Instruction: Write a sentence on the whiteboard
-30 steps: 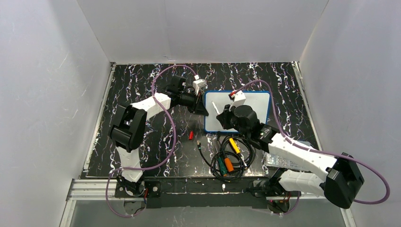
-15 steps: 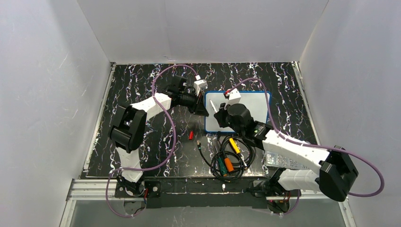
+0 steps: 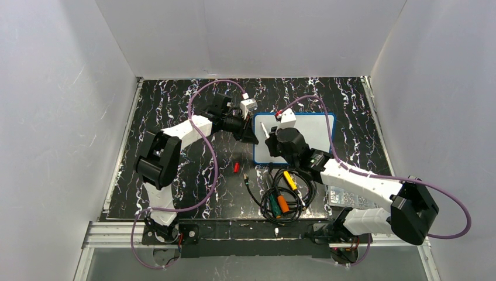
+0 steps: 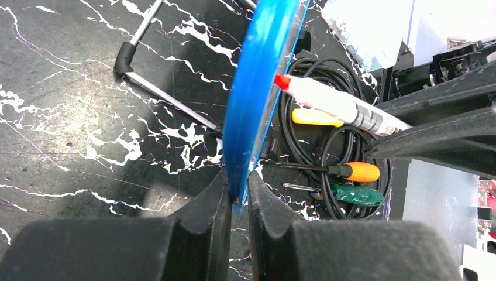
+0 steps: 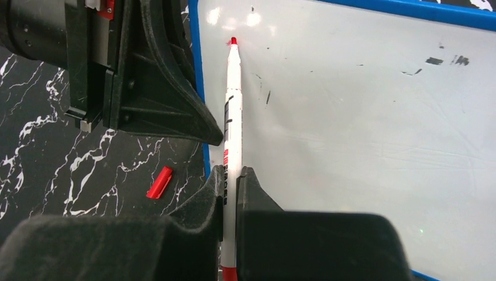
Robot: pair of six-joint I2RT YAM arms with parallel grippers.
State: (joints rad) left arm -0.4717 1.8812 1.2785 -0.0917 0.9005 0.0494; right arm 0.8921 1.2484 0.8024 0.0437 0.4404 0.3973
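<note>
The whiteboard (image 3: 319, 126), white with a blue rim, stands tilted up on the black marbled table. My left gripper (image 3: 251, 133) is shut on its left rim, which shows edge-on as a blue band (image 4: 257, 88) running between the fingers of the left gripper (image 4: 238, 181). My right gripper (image 5: 231, 172) is shut on a white marker (image 5: 233, 105) with a red tip. The tip is over the whiteboard (image 5: 351, 117) near its far left corner, close beside the left gripper. No sentence shows on the board face, only a few small dark marks. The marker (image 4: 339, 105) points at the board.
A red marker cap (image 3: 236, 167) lies on the table left of the board's near corner. A coil of black cable with yellow, orange and green-handled tools (image 3: 286, 196) sits near the front. A clear screw box (image 3: 345, 198) lies under the right forearm.
The right arm has moved only a little, keeping the marker tip near the board's far left corner. The left gripper has stayed on the rim.
</note>
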